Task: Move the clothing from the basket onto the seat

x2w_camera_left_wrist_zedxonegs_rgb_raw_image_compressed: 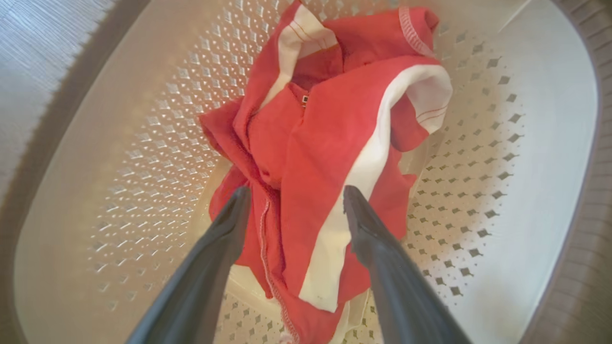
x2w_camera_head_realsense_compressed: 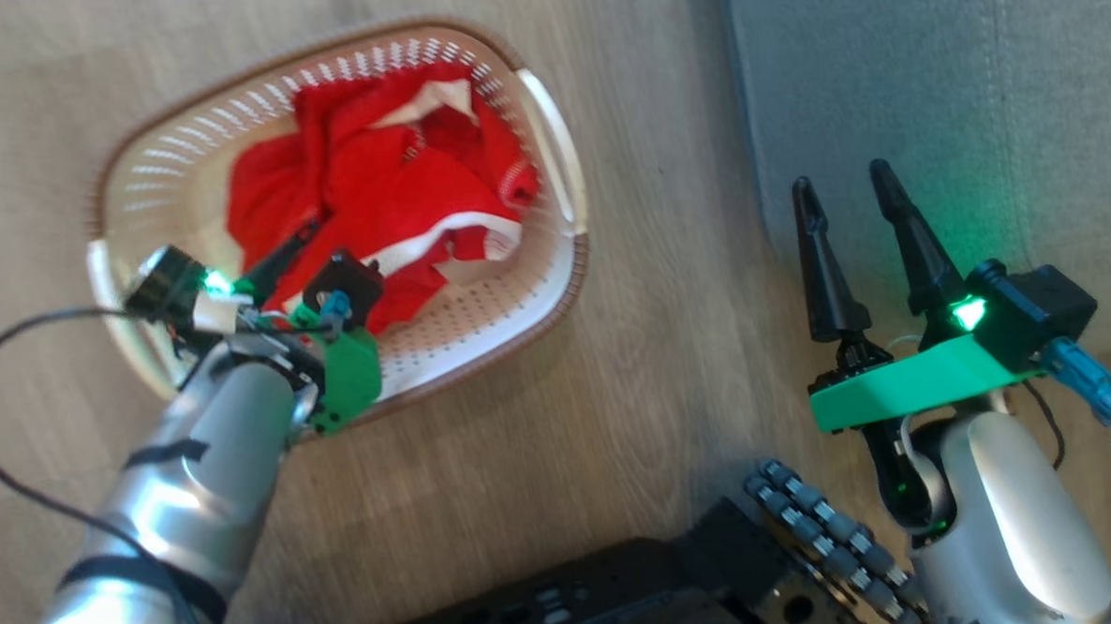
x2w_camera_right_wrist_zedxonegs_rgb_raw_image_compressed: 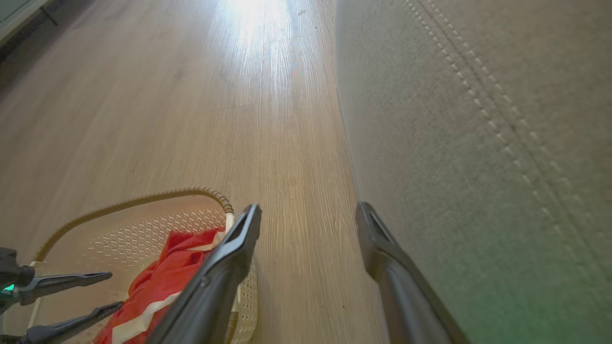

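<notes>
Red clothing (x2w_camera_head_realsense_compressed: 377, 203) with white edge bands, crumpled in one heap inside the cream perforated basket (x2w_camera_head_realsense_compressed: 170, 174). The brown-rimmed basket stands upright at left. The grey stitched seat (x2w_camera_head_realsense_compressed: 930, 80) lies at far right, apart from the basket.

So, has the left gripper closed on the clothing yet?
No, the left gripper is open, its jaws spread over the clothing lying in the basket.

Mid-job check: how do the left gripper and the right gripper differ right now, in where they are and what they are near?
The left gripper reaches down into the basket, while the right gripper hangs outside it, by the edge of the seat. The left gripper straddles a fold of the clothing; the right gripper straddles only the floor at that edge. Shared: both are open and hold nothing.
</notes>
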Motion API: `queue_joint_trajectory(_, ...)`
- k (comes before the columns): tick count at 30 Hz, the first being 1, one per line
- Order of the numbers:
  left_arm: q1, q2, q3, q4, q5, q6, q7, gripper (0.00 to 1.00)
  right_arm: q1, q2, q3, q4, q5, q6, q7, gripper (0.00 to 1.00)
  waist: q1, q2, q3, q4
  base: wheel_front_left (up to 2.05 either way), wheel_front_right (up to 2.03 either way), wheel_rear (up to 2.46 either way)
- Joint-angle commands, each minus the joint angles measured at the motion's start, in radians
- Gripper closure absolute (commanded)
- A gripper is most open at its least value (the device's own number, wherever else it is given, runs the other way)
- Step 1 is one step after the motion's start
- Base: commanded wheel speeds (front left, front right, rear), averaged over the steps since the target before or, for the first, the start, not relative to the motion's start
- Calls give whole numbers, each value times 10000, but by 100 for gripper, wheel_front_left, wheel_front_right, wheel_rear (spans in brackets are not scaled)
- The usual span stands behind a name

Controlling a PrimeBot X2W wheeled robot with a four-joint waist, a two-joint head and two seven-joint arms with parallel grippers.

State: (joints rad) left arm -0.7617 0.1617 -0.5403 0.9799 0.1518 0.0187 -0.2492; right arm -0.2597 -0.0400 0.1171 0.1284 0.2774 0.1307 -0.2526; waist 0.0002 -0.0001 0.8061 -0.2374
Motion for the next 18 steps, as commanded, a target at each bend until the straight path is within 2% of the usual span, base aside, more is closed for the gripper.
queue_joint_trajectory(1,-35,226,85,115,64,-62,-126,0,140,-102,283,-311,101,0,-92,0,-2,1,435,-393,0,0,0)
queue_joint_trajectory(4,-573,249,-133,487,117,-227,-126,0,123,-102,404,-395,270,0,-92,0,-2,1,731,-579,0,0,0)
queue_joint_trajectory(13,-1833,178,-443,2206,148,-279,-118,0,-105,-102,891,-508,627,0,-92,0,-2,1,1402,-1141,0,0,0)
queue_joint_trajectory(18,-2214,74,-462,2813,33,-344,392,0,-50,-102,965,-611,726,0,-92,0,-2,1,1510,-1249,0,0,0)
